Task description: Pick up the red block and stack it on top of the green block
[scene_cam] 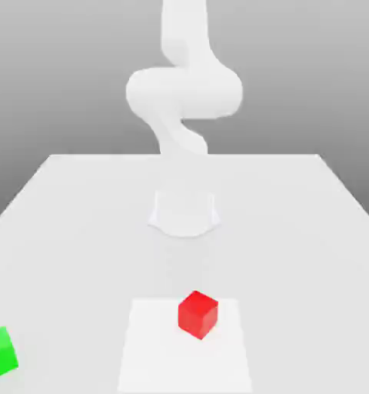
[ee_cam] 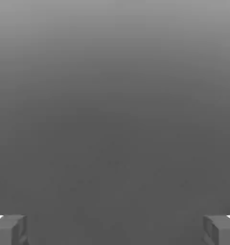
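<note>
Green block is cut off by the frame edge at the exterior view's left, so only part of it shows; looks like a plain matte cube w/ a lighter top face. It sits on the table, well apart from the red block, toward the exterior view's left of it.

Red block: small solid cube, flat colour, turned so a corner edge faces the camera. It rests on a slightly brighter square patch of the table, near that patch's far edge.

Arm is white, smooth, rounded; upper part runs out of frame, and it's pale against the backdrop so joints are hard to make out. Its base is a faint rounded shape on the table, beyond the red block.

Hand view: gripper w/ two grey blocky fingertips at opposite sides, spread wide apart, nothing between them, plain grey gradient behind. Fingertips are cut off by the frame edge.

Table is white, flat, featureless.
</note>
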You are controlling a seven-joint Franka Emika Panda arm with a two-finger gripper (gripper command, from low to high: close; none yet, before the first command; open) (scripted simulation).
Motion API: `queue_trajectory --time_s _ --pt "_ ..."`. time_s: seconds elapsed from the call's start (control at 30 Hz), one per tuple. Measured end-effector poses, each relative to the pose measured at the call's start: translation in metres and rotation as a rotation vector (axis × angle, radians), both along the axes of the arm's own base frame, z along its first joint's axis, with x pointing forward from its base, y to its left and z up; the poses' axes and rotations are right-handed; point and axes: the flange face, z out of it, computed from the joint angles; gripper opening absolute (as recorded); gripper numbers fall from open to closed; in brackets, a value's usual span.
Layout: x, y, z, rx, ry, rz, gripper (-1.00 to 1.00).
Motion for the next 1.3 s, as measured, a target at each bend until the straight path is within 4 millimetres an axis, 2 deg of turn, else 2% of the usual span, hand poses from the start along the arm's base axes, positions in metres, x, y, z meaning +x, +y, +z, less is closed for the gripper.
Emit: queue_trajectory --time_s 0.13,0.2,0.3,0.43,0.53,0.6,0.63,0.83,0.87,1.1,1.3 --pt "0.042 0.007 -0.099 0.059 0.15 -0.103 0.0" --pt "0.053 0.009 -0.149 0.085 0.222 -0.157 0.0" --pt "0.06 0.011 -0.224 0.123 0.331 -0.242 0.0" --pt "0.047 0.013 -0.325 0.169 0.481 -0.366 0.0" --pt "0.021 0.015 -0.398 0.201 0.6 -0.469 0.0" --pt "0.001 0.017 -0.437 0.216 0.666 -0.528 0.0" --pt "-0.003 0.017 -0.45 0.219 0.68 -0.543 0.0" --pt "-0.008 0.018 -0.51 0.223 0.695 -0.556 0.0" --pt "-0.009 0.018 -0.515 0.222 0.695 -0.556 -1.0" --pt "-0.008 0.018 -0.515 0.223 0.693 -0.556 -1.0" --pt "-0.008 0.019 -0.465 0.221 0.693 -0.555 -1.0"
